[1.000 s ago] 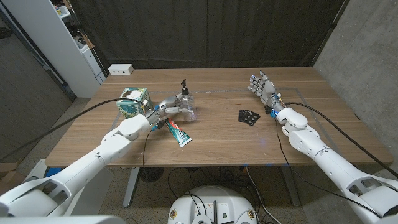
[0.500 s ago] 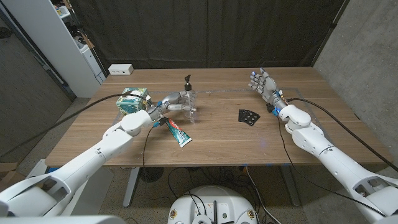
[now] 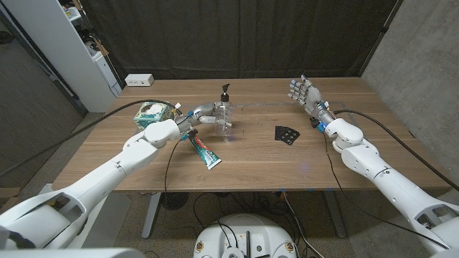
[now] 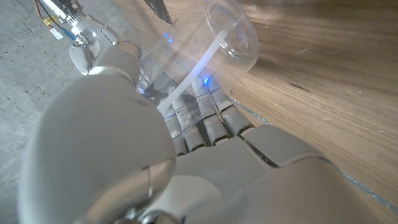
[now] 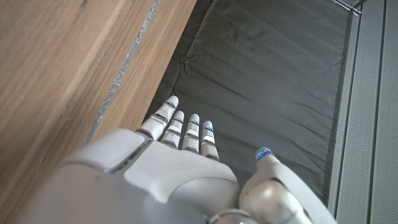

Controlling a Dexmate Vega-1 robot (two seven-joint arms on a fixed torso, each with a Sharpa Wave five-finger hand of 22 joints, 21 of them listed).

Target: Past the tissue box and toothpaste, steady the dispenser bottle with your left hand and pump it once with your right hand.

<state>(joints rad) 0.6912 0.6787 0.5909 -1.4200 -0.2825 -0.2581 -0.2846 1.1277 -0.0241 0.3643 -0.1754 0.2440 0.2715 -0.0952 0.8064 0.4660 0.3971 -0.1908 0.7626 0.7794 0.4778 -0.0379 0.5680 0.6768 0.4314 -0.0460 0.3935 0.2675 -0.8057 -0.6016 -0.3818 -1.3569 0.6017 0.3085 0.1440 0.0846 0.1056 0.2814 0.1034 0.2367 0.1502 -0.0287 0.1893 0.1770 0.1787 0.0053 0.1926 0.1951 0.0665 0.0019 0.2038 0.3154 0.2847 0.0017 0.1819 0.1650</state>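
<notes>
A clear dispenser bottle (image 3: 225, 115) with a black pump top stands upright at the table's middle back. My left hand (image 3: 201, 117) grips its side; in the left wrist view the fingers (image 4: 205, 121) wrap around the clear bottle (image 4: 205, 37). A green tissue box (image 3: 154, 114) sits at the left, behind my left forearm. A green, red and white toothpaste tube (image 3: 205, 153) lies in front of the bottle. My right hand (image 3: 304, 95) is raised at the back right, fingers apart, holding nothing, well clear of the bottle. In the right wrist view my right hand (image 5: 180, 155) points past the table's edge.
A small fan of black cards with white dots (image 3: 287, 135) lies between the bottle and my right arm. A white power strip (image 3: 139, 79) sits at the table's far left corner. A white shelf unit (image 3: 64, 43) stands beyond the left side. A dark curtain hangs behind.
My left hand has carried the bottle to the right and stood it upright from a tilt. My right hand has barely moved.
</notes>
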